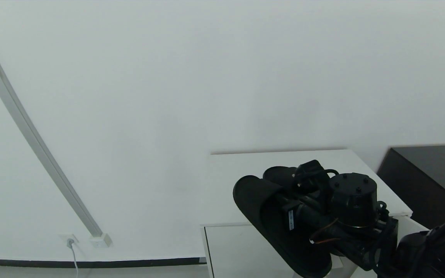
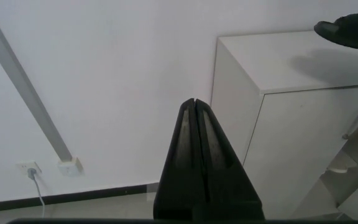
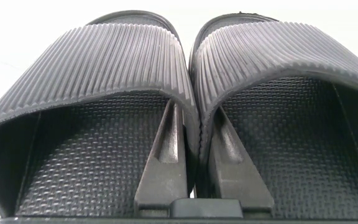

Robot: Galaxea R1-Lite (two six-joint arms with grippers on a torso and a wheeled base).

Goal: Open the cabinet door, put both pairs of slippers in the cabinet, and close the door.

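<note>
A pair of black slippers [image 1: 269,208] hangs in the air in front of the white cabinet [image 1: 245,173], held side by side by my right gripper [image 1: 290,204]. In the right wrist view each finger sits inside one slipper [image 3: 123,112], and together they pinch the two inner walls [image 3: 194,118]. The left gripper [image 2: 194,109] is shut on nothing, off to the left of the cabinet [image 2: 291,112], facing the wall. A slipper toe [image 2: 350,31] pokes in above the cabinet top. The cabinet door handle [image 2: 356,121] is a grey bar on the front panel.
A white wall rises behind the cabinet, with a slanted grey cable duct [image 1: 25,127] and a socket with a plug [image 1: 70,241] near the floor. A dark piece of furniture [image 1: 427,177] stands to the right of the cabinet.
</note>
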